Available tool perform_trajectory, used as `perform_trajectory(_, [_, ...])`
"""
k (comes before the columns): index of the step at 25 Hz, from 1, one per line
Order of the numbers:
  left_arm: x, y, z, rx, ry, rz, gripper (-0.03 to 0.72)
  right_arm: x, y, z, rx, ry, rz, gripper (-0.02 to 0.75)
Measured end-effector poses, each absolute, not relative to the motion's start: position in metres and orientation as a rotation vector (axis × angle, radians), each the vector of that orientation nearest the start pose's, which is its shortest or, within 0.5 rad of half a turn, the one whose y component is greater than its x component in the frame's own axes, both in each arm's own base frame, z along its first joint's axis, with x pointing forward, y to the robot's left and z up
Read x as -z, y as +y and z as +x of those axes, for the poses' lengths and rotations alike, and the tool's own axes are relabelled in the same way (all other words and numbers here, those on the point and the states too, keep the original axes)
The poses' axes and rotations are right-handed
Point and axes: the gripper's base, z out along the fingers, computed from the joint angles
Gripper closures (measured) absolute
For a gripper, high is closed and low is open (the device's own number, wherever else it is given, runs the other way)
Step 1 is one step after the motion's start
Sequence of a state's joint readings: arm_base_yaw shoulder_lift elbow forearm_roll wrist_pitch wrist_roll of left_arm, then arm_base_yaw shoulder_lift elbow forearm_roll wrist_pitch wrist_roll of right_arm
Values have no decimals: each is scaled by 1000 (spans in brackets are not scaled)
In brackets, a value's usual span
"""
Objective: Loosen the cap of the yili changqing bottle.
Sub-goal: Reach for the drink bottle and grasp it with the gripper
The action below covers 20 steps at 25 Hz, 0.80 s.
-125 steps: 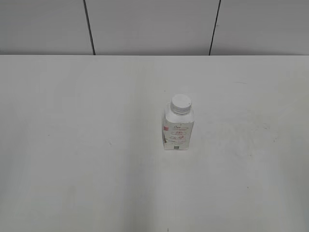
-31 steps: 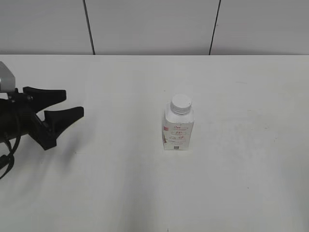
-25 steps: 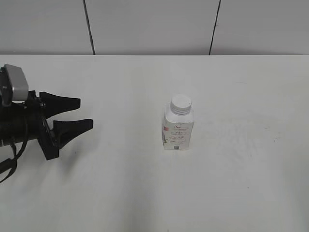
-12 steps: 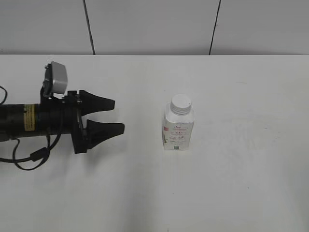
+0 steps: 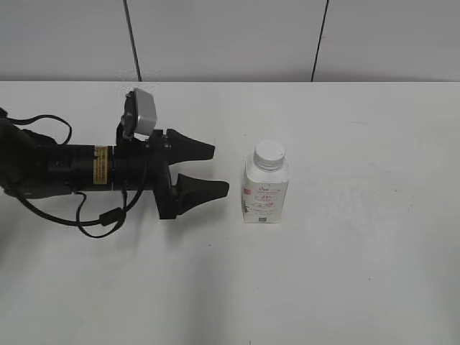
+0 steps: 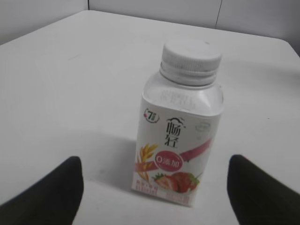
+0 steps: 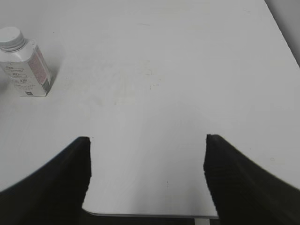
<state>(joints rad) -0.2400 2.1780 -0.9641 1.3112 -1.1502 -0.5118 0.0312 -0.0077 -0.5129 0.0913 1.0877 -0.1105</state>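
The yili changqing bottle (image 5: 265, 192) stands upright a little right of the table's middle, white with pink-red print, and the ribbed white cap (image 5: 269, 154) is on its neck. In the left wrist view the bottle (image 6: 178, 145) and its cap (image 6: 191, 61) stand straight ahead between the finger tips. My left gripper (image 5: 214, 169) is open and empty, lying low just left of the bottle, apart from it. My right gripper (image 7: 147, 154) is open and empty over the table's front edge; the bottle (image 7: 26, 63) shows at far left in its view. It is not in the exterior view.
The white table (image 5: 359, 273) bears only the bottle. A grey panelled wall (image 5: 230, 39) runs behind its far edge. The table's front edge (image 7: 150, 215) and right edge show in the right wrist view.
My left arm has come in from the left and moved right across the table, its open fingers now close to the bottle. The bottle has not moved.
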Motion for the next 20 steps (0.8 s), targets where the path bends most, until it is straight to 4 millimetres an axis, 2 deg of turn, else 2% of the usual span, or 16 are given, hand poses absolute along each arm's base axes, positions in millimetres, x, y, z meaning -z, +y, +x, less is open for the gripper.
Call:
perform_trajectory(8, [-82,-191,328,1049,1530,1258,112,-279,7,-9,-60,2042,-152,150])
perform_trajectory(20, [-83,-217,333,1029,1490,1312,112,-279,7,-9,-60,2042,-151,150])
